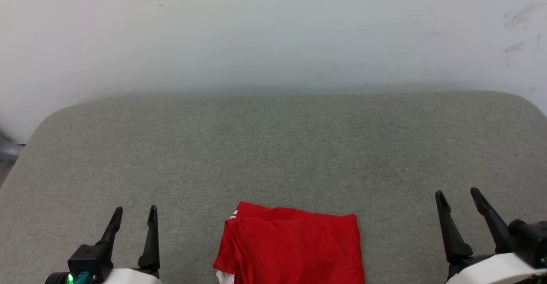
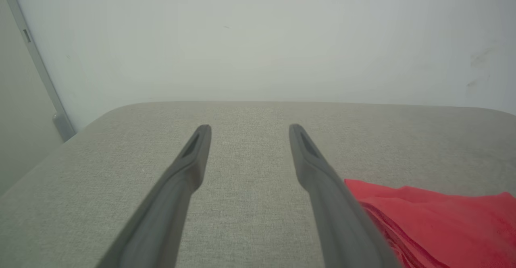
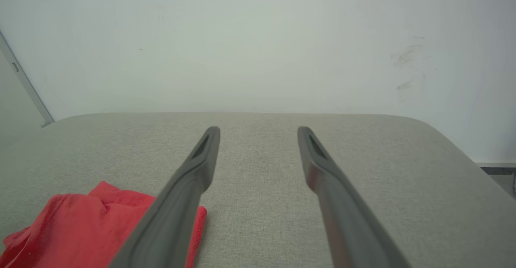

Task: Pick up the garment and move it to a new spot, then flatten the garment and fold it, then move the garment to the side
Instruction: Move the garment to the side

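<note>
one folded red garment (image 1: pixel 295 245) lies at the grey surface's (image 1: pixel 273 147) near edge, flanked by two grippers, left gripper (image 1: pixel 134 211) and right gripper (image 1: pixel 457 193), both spread apart and empty.

The garment (image 1: pixel 295 245) is cut off, seemingly mid-fold, at the bottom edge.

Grey fabric-covered surface (image 1: pixel 273 147), rounded far corners, against a white wall (image 1: pixel 273 27). Dark scuff marks (image 1: pixel 519 17) on wall, upper right. Grey strip (image 2: pixel 40 64) on wall at left.
</note>
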Available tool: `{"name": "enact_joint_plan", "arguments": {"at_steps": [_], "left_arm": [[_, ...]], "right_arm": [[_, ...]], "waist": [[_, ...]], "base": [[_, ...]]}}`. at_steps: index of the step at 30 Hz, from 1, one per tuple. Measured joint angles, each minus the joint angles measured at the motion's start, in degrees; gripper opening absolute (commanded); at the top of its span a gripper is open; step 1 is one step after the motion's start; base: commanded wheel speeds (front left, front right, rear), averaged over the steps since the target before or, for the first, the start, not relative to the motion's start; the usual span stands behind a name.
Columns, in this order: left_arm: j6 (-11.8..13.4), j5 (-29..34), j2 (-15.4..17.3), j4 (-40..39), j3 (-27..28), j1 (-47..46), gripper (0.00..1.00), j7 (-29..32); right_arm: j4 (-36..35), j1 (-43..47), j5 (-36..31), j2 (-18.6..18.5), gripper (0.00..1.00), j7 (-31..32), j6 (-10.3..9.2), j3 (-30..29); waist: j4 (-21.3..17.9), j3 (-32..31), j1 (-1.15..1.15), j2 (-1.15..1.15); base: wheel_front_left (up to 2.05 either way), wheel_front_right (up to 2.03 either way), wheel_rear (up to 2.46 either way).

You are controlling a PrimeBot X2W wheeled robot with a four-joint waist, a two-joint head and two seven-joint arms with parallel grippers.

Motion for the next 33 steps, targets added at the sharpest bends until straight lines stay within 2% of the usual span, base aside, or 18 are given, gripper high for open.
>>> {"name": "enact_joint_plan", "arguments": {"at_steps": [4,6,9,14,17,22,29,33], "left_arm": [[-0.5,-0.4,-0.6,-0.2,0.5,-1.2,1.00,0.0],[-0.5,-0.4,-1.0,-0.7,0.6,-2.0,1.00,0.0],[-0.8,-0.4,-1.5,-1.1,0.6,-2.5,1.00,0.0],[-1.3,-0.2,-2.2,-2.6,0.2,-4.4,1.00,0.0],[-1.8,-0.1,-2.9,-2.9,-0.2,-6.1,1.00,0.0],[-2.5,0.1,-3.7,-3.5,-1.0,-8.7,1.00,0.0],[-3.4,0.2,-4.4,-3.5,-0.6,-11.3,1.00,0.0],[-3.6,0.4,-4.8,-3.3,-0.3,-12.0,1.00,0.0]], "right_arm": [[0.5,0.1,4.6,0.2,1.00,3.2,0.00,-1.5],[1.9,0.1,9.5,0.1,1.00,6.0,0.00,-2.7],[4.7,0.2,16.1,-1.3,1.00,10.4,-0.01,-4.6],[8.6,0.8,23.0,-4.9,1.00,20.4,0.00,-5.7],[10.6,0.7,26.9,-6.1,1.00,26.6,0.00,-4.1],[12.7,-1.2,32.5,-6.6,1.00,32.6,0.00,-0.3],[18.6,-5.4,37.9,-7.1,1.00,36.3,0.05,4.0],[20.9,-7.1,38.5,-7.5,1.00,37.3,0.15,6.0]], "waist": [[0.7,0.4,0.00,0.00],[1.3,0.8,0.00,0.00],[2.3,1.5,0.00,0.00],[4.8,3.4,0.00,0.00],[6.3,5.4,0.00,0.00],[9.0,9.0,0.01,0.00],[11.7,13.8,0.01,0.00],[12.5,15.4,0.01,0.00]], "base": [[0.00,0.00,0.00],[0.00,0.00,0.00],[0.00,0.00,0.00],[0.00,0.00,0.00],[0.00,0.00,0.00],[0.00,0.00,0.00],[0.00,0.00,0.00],[0.00,0.00,0.00]]}}
